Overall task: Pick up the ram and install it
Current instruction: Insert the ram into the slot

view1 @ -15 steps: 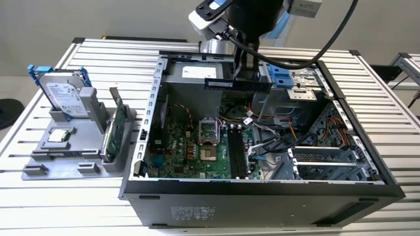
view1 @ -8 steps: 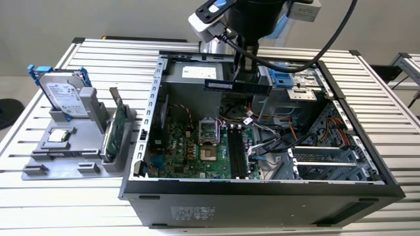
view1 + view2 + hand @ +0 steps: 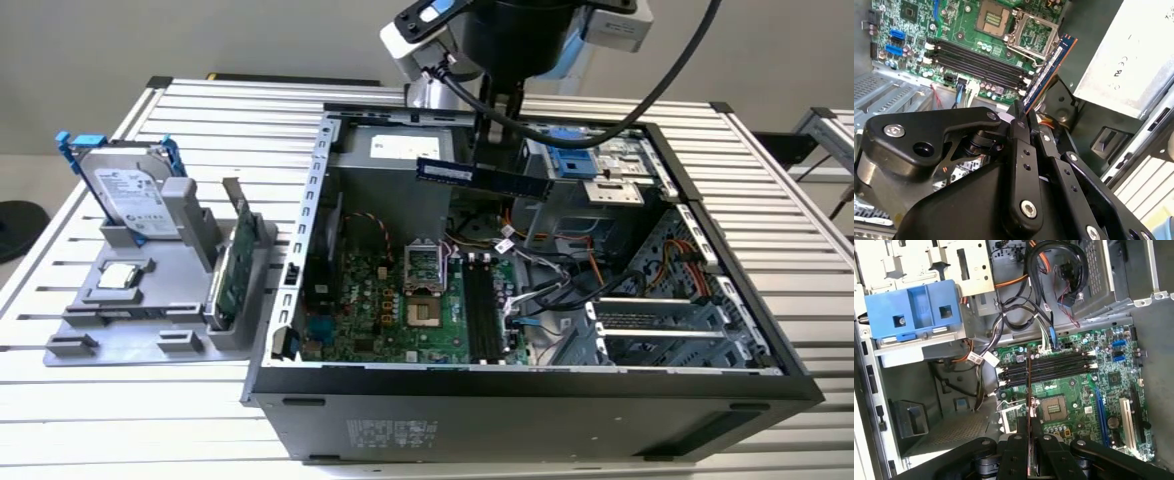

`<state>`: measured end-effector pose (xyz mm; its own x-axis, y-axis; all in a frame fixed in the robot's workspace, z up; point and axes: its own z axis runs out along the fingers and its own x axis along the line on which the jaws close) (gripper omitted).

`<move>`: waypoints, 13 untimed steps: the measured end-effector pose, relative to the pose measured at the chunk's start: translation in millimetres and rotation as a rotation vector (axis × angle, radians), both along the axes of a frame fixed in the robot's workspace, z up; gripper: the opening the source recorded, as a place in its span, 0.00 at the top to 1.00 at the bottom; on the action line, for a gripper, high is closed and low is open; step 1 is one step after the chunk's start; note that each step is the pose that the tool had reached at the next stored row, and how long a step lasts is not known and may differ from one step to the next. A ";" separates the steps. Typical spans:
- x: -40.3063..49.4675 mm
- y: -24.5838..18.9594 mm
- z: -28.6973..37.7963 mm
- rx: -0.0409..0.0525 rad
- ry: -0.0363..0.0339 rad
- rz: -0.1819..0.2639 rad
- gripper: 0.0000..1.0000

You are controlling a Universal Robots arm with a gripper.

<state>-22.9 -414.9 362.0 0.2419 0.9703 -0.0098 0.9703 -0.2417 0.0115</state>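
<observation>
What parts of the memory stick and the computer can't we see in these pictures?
- Second wrist view: the memory stick's lower end is hidden behind the gripper clamped on it.
- First wrist view: the memory stick is seen edge-on, so its chips and label cannot be seen.
- Exterior view: the memory slots are too small to tell whether their clips are open.

1. The gripper (image 3: 1023, 116) is matte black; its flat linkage bars (image 3: 1021, 165) are pinned with silver round-head screws (image 3: 1028, 209).
2. Behind the gripper is a rounded black housing (image 3: 939, 127) with a silver bolt (image 3: 894, 131) and an open hole (image 3: 923, 148).
3. Above the gripper in the exterior view, a black cylindrical wrist (image 3: 521, 35) carries white-and-blue blocks (image 3: 424, 25) and a thick black cable (image 3: 678, 68).
</observation>
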 end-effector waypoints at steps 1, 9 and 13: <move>0.0 0.0 -0.1 0.0000 0.0000 -0.010 1.00; 0.1 0.0 -0.9 0.0000 0.0000 -0.079 1.00; 0.2 0.0 -1.2 0.0000 0.0000 -0.115 1.00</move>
<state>-22.7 -414.9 360.8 0.3514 0.9362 -0.0098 0.9362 -0.3512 0.0115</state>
